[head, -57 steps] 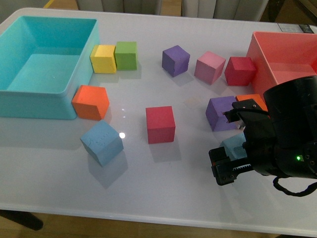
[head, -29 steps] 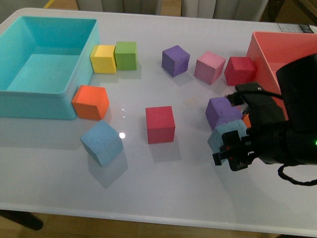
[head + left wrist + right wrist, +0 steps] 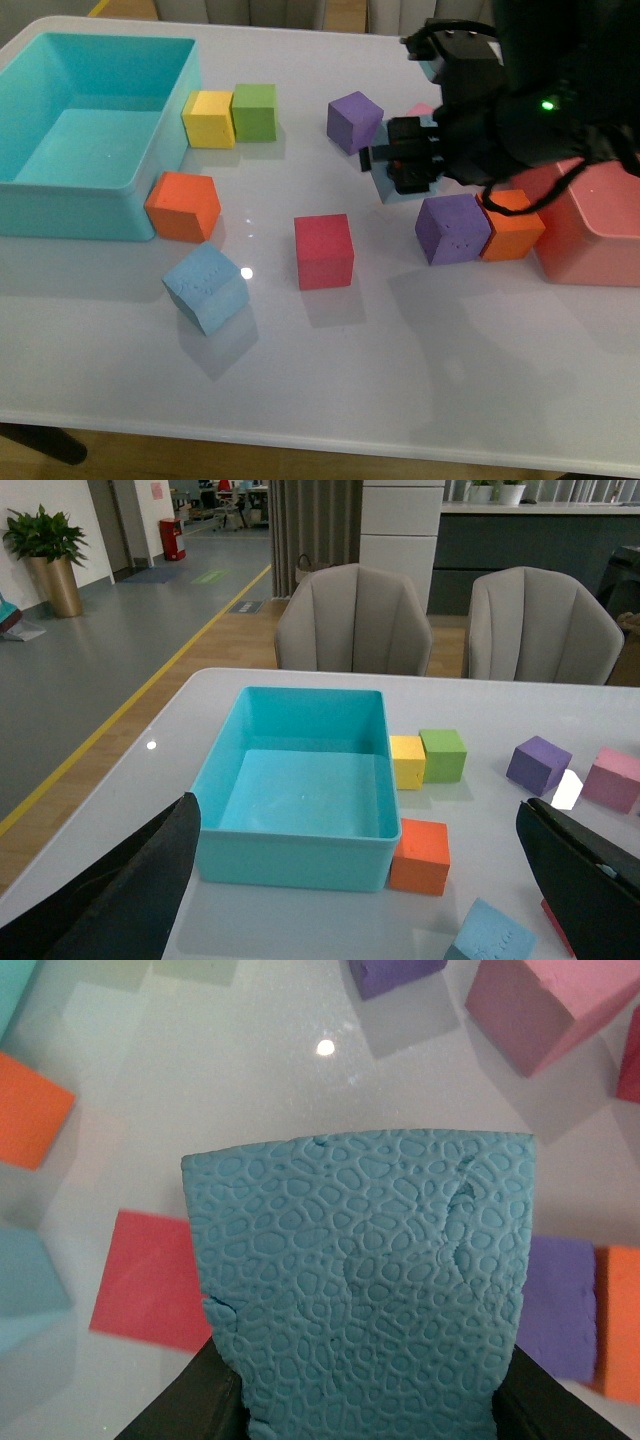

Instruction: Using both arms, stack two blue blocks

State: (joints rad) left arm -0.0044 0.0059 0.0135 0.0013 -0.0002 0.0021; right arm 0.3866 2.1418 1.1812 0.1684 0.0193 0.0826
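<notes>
Right gripper: clamped on a light sky-blue foam cube with pitted faces, held above the white table; the cube was seen gripped on two opposite sides in the right wrist view. Second light blue foam cube: resting on the table, turned at an angle, well apart from the held one. Between the two, a red foam cube was noted. An orange foam cube stood just behind the resting blue cube, beside the large turquoise plastic bin. Yellow and green foam cubes sat side by side, touching. Near the gripper: a far purple foam cube, a near purple foam cube touching a second orange foam cube, and a salmon-red plastic bin. Left gripper: fingers spread wide, nothing between them.
</notes>
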